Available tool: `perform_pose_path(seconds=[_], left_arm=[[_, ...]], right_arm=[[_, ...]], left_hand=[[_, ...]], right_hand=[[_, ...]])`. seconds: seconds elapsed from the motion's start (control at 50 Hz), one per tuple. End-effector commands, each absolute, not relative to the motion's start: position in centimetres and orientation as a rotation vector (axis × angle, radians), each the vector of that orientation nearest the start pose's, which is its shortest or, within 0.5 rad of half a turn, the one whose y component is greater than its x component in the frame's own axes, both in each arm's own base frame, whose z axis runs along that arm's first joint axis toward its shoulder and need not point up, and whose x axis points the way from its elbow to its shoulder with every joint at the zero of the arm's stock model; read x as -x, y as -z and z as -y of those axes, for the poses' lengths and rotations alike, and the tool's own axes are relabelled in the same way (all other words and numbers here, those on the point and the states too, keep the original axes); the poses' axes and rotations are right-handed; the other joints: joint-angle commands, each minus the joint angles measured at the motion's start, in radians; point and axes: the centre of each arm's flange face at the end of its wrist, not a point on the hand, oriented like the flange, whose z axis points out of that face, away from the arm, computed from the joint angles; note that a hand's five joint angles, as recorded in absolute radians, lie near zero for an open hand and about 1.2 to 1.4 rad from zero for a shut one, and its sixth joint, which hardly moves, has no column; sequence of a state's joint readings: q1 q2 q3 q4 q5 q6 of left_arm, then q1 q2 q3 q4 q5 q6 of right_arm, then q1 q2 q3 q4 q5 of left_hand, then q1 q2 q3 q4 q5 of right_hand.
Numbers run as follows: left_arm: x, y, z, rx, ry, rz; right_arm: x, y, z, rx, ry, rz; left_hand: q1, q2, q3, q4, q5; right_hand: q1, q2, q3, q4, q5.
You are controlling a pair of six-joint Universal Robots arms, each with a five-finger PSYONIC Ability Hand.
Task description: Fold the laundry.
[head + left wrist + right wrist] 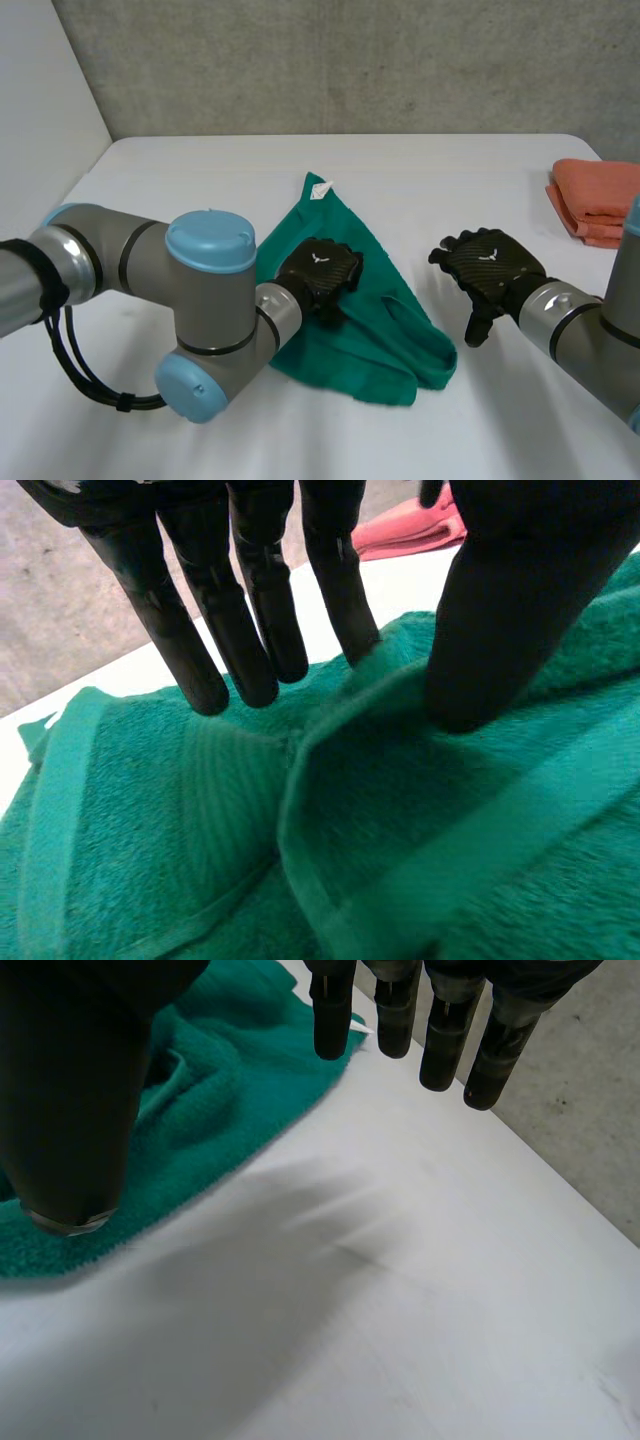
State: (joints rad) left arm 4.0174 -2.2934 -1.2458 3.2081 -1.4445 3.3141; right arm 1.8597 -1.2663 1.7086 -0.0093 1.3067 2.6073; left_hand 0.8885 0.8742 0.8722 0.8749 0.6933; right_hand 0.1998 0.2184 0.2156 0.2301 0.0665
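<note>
Green towel: lies bunched in the middle of the tabletop.
Left hand: fingers partly closed on the towel's middle; a raised fold lies between fingers and thumb.
Right hand: fingers spread, empty, above bare tabletop just beside the towel's edge.
Step in hand: probably spreading flat. Pin the middle, draw the near edge outward, smooth every ridge before folding.

left hand on the green towel, partly closed; right hand beside it.

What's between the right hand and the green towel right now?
Only bare white table; the head view shows the right hand open beside the green towel, apart from it.
</note>
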Motion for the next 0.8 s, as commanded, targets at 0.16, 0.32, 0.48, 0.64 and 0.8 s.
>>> perform_pose_path(seconds=[0.16, 0.32, 0.48, 0.64, 0.8], left_arm=[[36.5, -16.7, 23.1, -1.336, 1.991, -2.391], [33.8, -23.6, 20.5, -1.268, 2.144, -2.216], [30.3, -27.0, 16.3, -1.375, 2.086, -2.066], [27.2, -29.5, 12.8, -1.354, 2.08, -1.986], [25.9, -31.6, 12.0, -1.248, 2.144, -1.931]], right_arm=[[-22.5, -19.7, 28.0, 1.161, 1.769, -2.245], [-24.1, -22.5, 29.3, 1.36, 1.858, -1.99], [-26.8, -23.0, 30.6, 1.729, 1.858, -1.609], [-30.1, -20.4, 31.0, 1.836, 1.715, -1.486], [-32.9, -16.6, 28.4, 1.906, 1.353, -1.511]], left_hand=[[0.508, 0.522, 0.524, 0.521, 0.528], [0.508, 0.522, 0.524, 0.521, 0.528], [0.508, 0.522, 0.524, 0.521, 0.528], [0.508, 0.522, 0.524, 0.521, 0.528], [0.508, 0.522, 0.524, 0.521, 0.528]], right_hand=[[-0.025, -0.044, -0.041, -0.056, -0.066], [-0.025, -0.044, -0.041, -0.056, -0.066], [-0.025, -0.044, -0.041, -0.056, -0.066], [-0.025, -0.044, -0.041, -0.056, -0.066], [-0.025, -0.044, -0.041, -0.056, -0.066]])
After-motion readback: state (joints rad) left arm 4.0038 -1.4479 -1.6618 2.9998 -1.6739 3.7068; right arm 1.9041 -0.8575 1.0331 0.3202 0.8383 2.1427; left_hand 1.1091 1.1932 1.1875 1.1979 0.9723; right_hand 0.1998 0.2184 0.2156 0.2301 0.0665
